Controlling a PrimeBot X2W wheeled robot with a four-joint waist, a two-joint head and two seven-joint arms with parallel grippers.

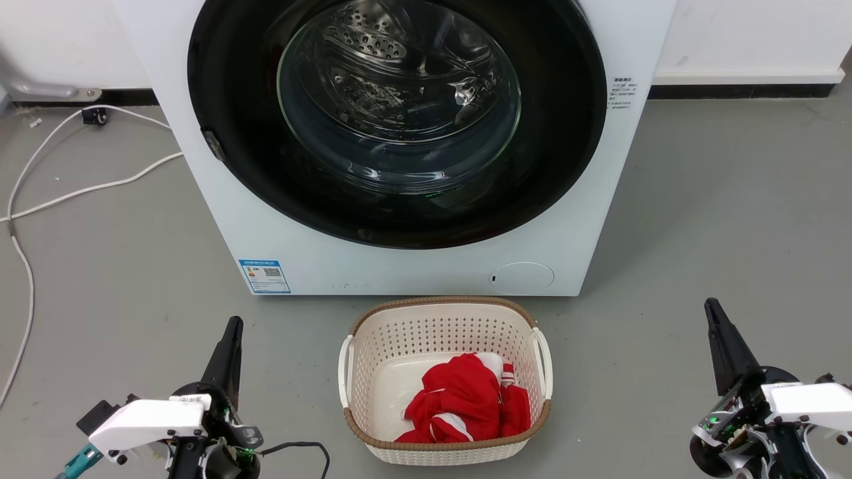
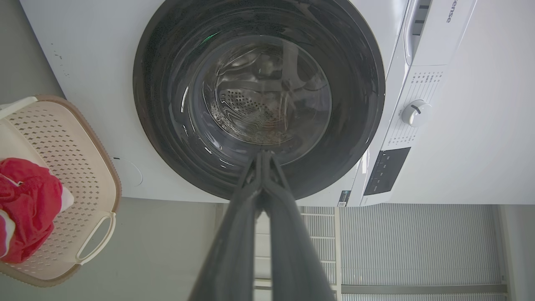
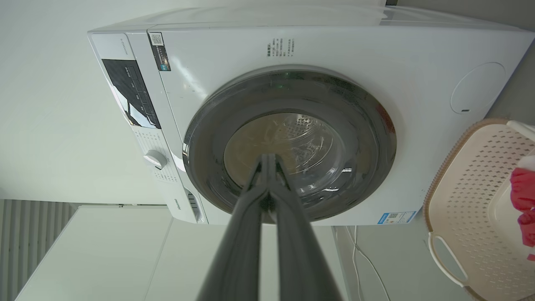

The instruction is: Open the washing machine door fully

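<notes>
A white cable [image 1: 80, 193] trails on the floor ahead of the left gripper [image 1: 234, 326] and to its left. That gripper's two fingers are pressed together with nothing between them, well short of the washing machine [image 1: 200, 199]. The washing machine door [image 1: 397, 113] lies flat in the machine's front, ahead of both grippers and between their lines, touched by neither. The cream basket [image 1: 436, 303] with a red cloth [image 1: 466, 399] sits between the grippers, near the machine's base. The right gripper [image 1: 713, 313] is likewise closed on nothing, well apart from the door.
</notes>
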